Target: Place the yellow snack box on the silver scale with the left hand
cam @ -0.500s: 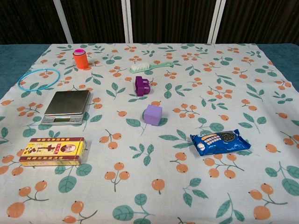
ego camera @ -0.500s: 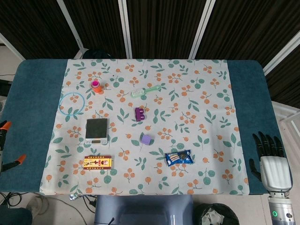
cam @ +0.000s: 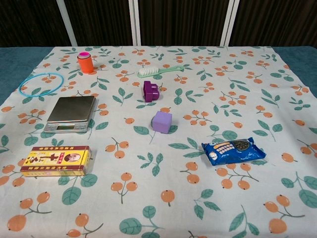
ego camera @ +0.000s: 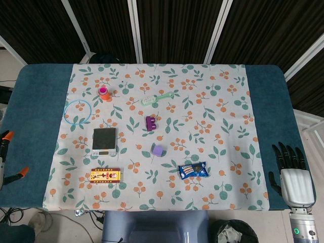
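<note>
The yellow snack box (ego camera: 105,175) (cam: 55,160) lies flat near the table's front left edge. Just behind it sits the silver scale (ego camera: 104,140) (cam: 71,113), with nothing on its platform. My right hand (ego camera: 291,171) hovers at the front right corner over the blue table edge, fingers stretched out and apart, holding nothing; only the head view shows it. Only the head view shows my left hand.
Behind the scale lie a blue ring (ego camera: 78,111) and an orange-pink cup (ego camera: 104,93). Toward the middle are a green brush (ego camera: 157,98), a purple toy (ego camera: 150,123), a lilac cube (ego camera: 159,150) and a blue snack packet (ego camera: 193,170). My orange-tipped left gripper is at the left edge.
</note>
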